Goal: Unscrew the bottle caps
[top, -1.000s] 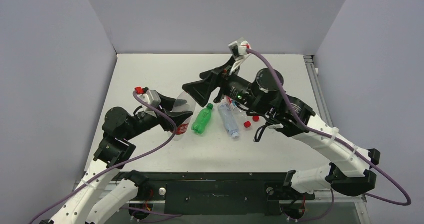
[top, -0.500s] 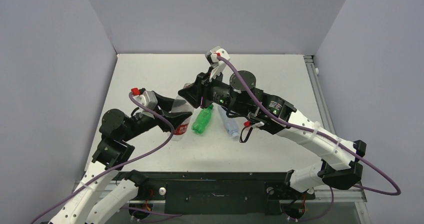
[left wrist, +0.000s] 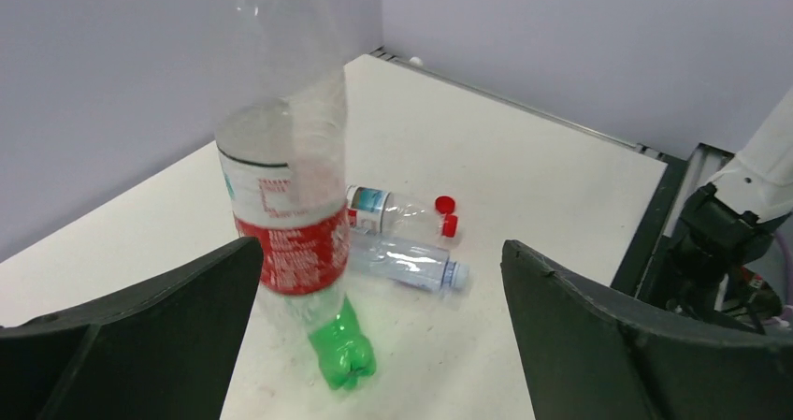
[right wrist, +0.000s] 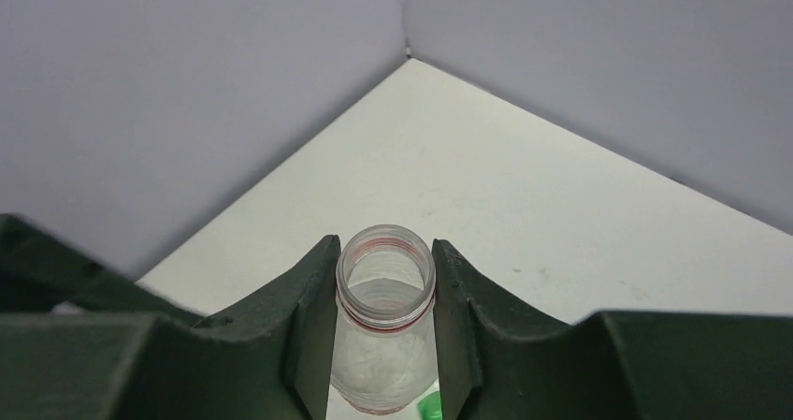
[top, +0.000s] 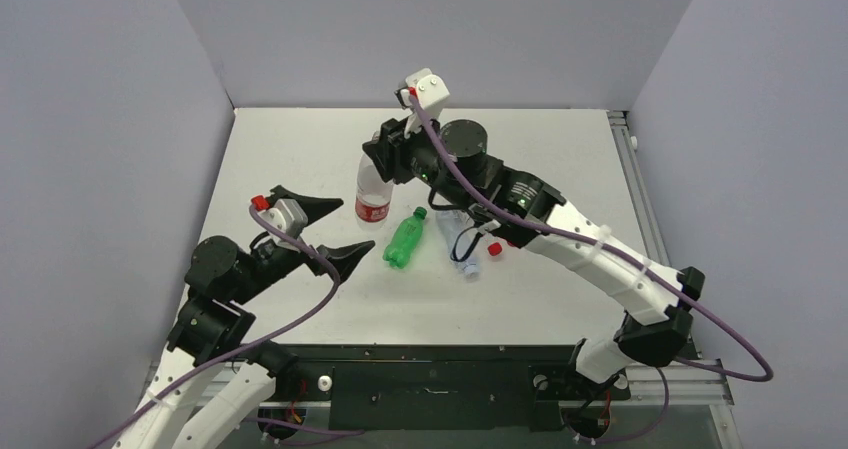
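Drawn back toward the near left, the left gripper (top: 357, 224) has let go, and its jaws now stand wide apart and empty. Just past it the green bottle (top: 402, 241) lies with its green cap (top: 420, 211) still on. The clear bottle (top: 462, 249) lies to its right, and one red cap sits loose beside that.

Farther off, the right gripper (right wrist: 385, 245) is clamped on the neck of the held bottle (top: 373, 201), which it has carried upright toward the far side. The mouth of this bottle is open, so it looks finished and only needs putting down.

An empty bottle should tip easily. Lower it until the base sits flat, then open the jaws and lift straight up.

Bare table (top: 290, 149) lies to the far left, well apart from the lying bottles. The walls (top: 120, 119) close off the left and far edges, and the right arm spans the lying bottles, so it should rise before pulling back.
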Tool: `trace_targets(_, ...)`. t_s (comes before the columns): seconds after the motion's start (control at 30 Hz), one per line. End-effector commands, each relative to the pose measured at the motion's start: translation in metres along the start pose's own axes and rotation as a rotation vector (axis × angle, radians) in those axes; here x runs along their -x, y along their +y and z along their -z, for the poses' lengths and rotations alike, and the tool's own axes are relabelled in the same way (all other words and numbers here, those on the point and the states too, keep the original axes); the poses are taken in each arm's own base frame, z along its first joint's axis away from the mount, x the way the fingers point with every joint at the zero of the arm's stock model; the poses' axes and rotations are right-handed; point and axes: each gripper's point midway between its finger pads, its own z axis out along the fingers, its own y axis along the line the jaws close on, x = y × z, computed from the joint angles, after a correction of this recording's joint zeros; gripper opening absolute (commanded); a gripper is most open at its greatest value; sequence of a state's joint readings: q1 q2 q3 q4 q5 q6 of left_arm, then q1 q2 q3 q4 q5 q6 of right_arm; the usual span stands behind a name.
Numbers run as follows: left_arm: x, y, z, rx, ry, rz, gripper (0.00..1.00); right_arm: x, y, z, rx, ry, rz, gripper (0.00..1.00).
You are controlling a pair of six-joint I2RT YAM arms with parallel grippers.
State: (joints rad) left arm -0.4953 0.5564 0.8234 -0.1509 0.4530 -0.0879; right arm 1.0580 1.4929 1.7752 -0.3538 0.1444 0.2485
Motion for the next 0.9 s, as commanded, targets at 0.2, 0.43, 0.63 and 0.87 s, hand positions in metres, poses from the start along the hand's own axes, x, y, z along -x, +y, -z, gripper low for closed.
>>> trace_targets(0.2, -0.014, 0.039, 0.042, 0.3, 0.116, -0.038, 0.97, -0.026, -0.09, -0.096, -0.309, -0.082, 0.211, 0.0)
trace_targets(0.43, -0.024, 0.039, 0.047, 0.3, 0.162, -0.058, 0.96, -0.059, -0.129, -0.144, -0.412, -0.147, 0.191, 0.0)
trace_targets(0.63, -0.027, 0.041, 0.04, 0.295, 0.184, -0.04, 0.97, -0.092, -0.155, -0.172, -0.479, -0.162, 0.181, 0.0)
trace_targets(0.87, -0.026, 0.043, 0.032, 0.288, 0.201, -0.025, 0.97, -0.123, -0.185, -0.189, -0.521, -0.14, 0.117, 0.0)
